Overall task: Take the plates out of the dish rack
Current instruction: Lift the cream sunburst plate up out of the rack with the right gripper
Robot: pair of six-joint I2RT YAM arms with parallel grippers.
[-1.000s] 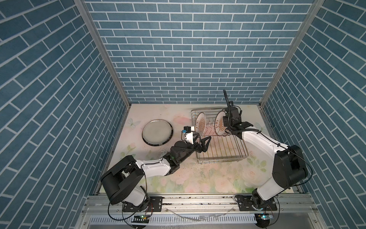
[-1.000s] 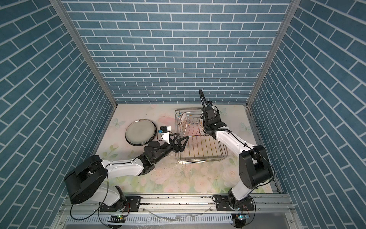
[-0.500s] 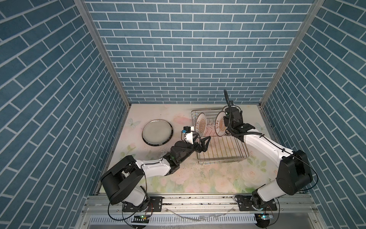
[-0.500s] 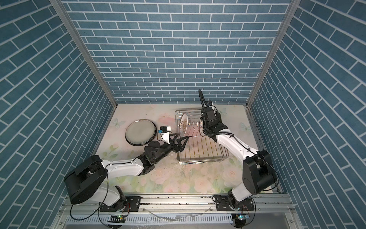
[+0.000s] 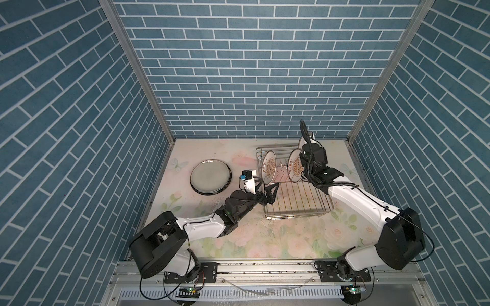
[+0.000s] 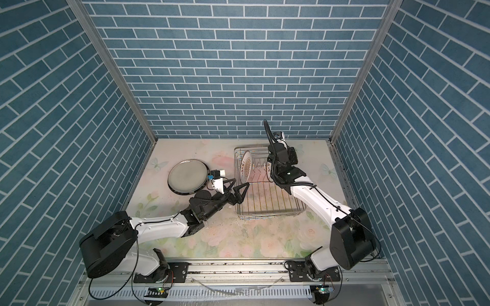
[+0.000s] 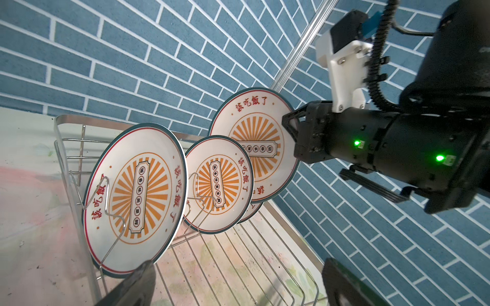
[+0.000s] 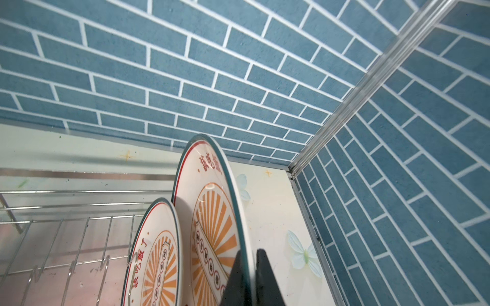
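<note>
The silver wire dish rack (image 5: 299,197) stands at the back right. Three sunburst plates stand upright in its prongs, a large one (image 7: 138,196) at the near end, a smaller one (image 7: 220,182) behind it and a third mostly hidden behind that. My right gripper (image 8: 250,275) is shut on the rim of a fourth sunburst plate (image 7: 254,137), which hangs raised above the rack's far end. My left gripper (image 7: 238,286) is wide open and empty, well above the rack's floor just by the near plate's rim. A larger dark-rimmed grey plate (image 5: 210,178) lies flat on the table left of the rack.
The blue brick back wall and a metal corner post (image 8: 371,79) stand close behind the raised plate. The floral table top (image 5: 265,238) stretches in front of the rack. My right arm (image 5: 358,198) spans the rack's right side.
My right arm's elbow has swung outward and lower while its gripper stays shut on the plate at the rack's far end. The left arm has drawn back slightly.
</note>
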